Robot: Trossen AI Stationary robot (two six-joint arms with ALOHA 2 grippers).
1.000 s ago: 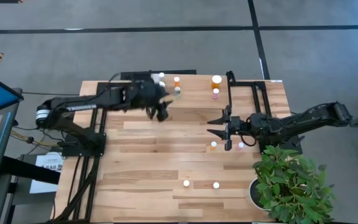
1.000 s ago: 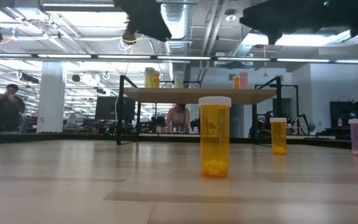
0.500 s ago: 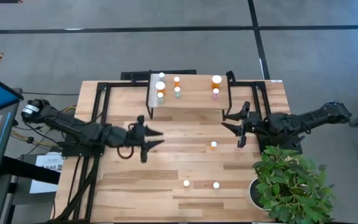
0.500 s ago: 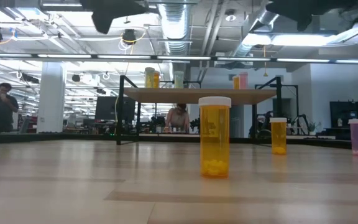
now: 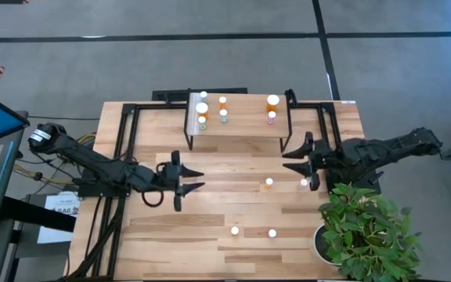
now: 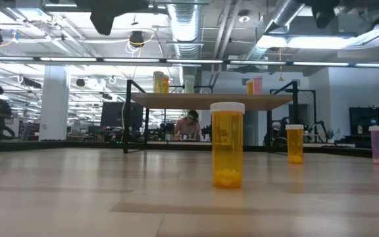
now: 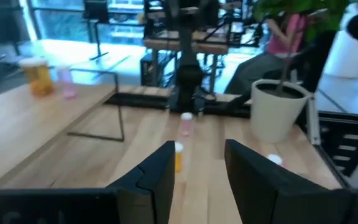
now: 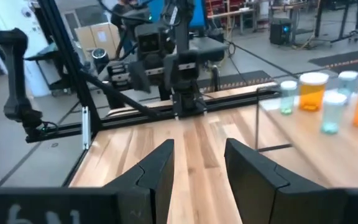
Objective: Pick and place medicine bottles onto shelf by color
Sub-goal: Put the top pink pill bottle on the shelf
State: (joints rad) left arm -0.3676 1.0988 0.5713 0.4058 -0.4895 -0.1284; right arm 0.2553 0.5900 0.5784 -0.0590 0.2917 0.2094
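The left end effector (image 5: 196, 178) hovers over the middle of the bench (image 5: 163, 235), fingers (image 7: 157, 177) parted to a moderate gap and holding nothing — only bare wood shows between them. The right end effector (image 5: 290, 159) hangs just in front of the shelf (image 5: 241, 129), also partly open and empty, touching nothing. Seven bottles (image 5: 222, 102) stand on the shelf. An orange bottle (image 5: 268, 182) and a pink bottle (image 5: 304, 183) stand on the bench near the right end effector — two more bottles (image 5: 235, 231) sit toward the front edge, beside the plant (image 5: 366, 227).
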